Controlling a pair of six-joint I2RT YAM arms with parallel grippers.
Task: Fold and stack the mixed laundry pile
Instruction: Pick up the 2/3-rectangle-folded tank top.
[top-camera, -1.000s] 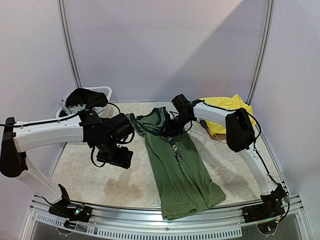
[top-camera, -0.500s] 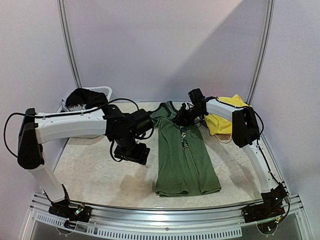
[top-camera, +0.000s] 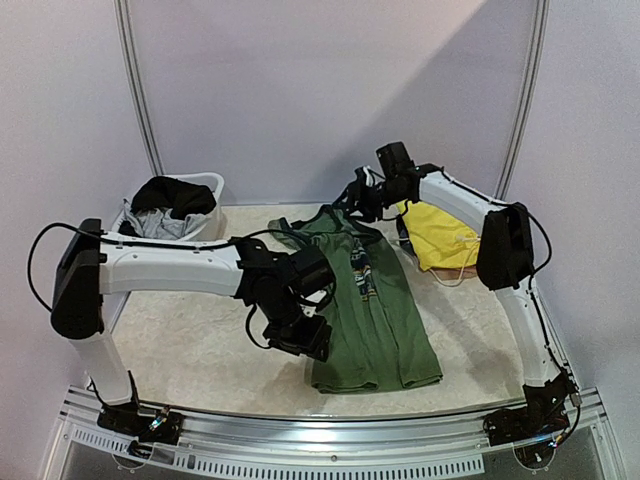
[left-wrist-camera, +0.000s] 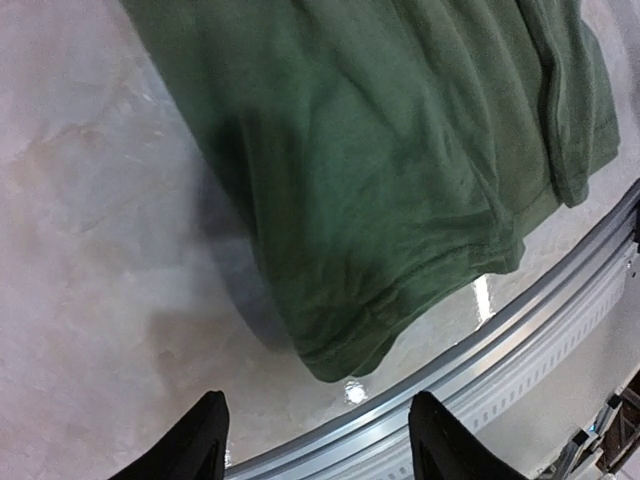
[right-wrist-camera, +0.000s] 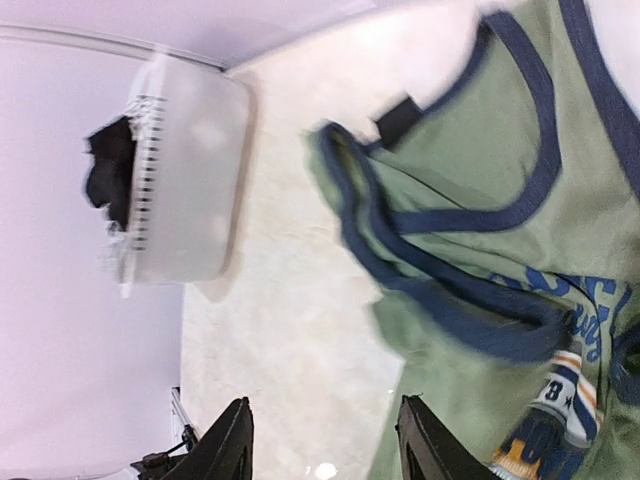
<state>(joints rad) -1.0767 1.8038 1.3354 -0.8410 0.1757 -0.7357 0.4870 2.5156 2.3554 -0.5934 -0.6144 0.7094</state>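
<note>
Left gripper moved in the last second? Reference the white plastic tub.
Yes: left gripper has shifted right and toward the front rail, away from the white plastic tub.

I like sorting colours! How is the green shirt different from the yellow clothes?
The olive-green shirt lies spread out long in the middle of the table; the yellow garment is bunched up at the far right. The olive-green shirt has navy trim and a chest picture; the yellow garment shows none. Both are soft clothes lying on the table.

Soft light — glare on the rail (left-wrist-camera: 450, 370); T-shirt (right-wrist-camera: 480, 170) blurred in right wrist view.
</note>
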